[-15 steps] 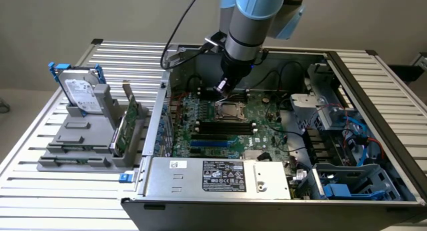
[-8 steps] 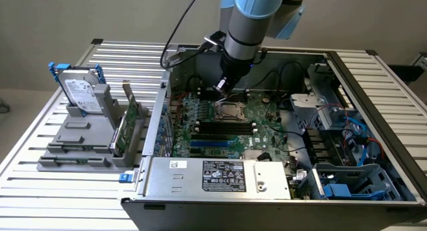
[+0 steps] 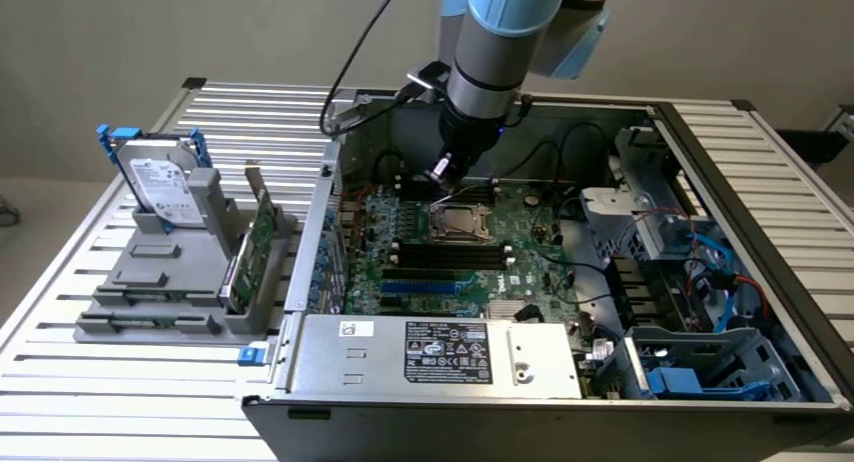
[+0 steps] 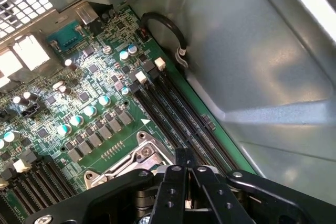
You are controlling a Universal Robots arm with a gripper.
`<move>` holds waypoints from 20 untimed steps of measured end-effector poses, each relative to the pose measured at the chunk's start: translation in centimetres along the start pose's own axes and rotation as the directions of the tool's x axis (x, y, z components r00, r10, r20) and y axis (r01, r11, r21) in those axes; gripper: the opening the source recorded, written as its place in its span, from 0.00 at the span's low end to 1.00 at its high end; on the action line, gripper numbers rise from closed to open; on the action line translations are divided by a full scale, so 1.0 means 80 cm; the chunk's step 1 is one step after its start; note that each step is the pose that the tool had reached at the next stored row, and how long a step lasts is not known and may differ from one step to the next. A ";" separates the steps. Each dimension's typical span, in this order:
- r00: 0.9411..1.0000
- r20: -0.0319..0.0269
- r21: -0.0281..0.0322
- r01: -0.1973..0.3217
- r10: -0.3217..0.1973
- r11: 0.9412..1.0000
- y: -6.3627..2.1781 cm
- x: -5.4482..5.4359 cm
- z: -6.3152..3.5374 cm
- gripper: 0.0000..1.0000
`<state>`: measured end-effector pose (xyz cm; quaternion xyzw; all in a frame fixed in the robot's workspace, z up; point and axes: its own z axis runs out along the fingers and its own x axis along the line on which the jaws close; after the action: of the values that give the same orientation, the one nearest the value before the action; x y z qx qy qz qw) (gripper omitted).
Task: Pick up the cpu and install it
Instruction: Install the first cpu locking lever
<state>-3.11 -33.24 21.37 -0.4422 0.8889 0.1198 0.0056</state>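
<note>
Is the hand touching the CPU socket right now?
Cannot tell. In the exterior view the hand sits close to the socket with no plain gap or contact; in the wrist view its shut fingers cover the socket's edge.

My gripper (image 4: 185,167) is black; the motherboard (image 4: 105,148) green, teal-capped capacitors (image 4: 90,111) dotting it; the hard drive (image 3: 163,187) silver, blue-bracketed; the tabletop (image 3: 80,382) pale, slatted.

One computer case (image 3: 534,432), one hard drive (image 3: 163,187), one socket (image 3: 458,220), one arm (image 3: 483,72)
</note>
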 end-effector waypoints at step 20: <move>1.000 -0.015 0.013 -0.002 0.002 1.000 0.014 -0.007 -0.006 0.11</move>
<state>-3.61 -32.25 22.14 -0.4423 0.8900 0.1107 0.0018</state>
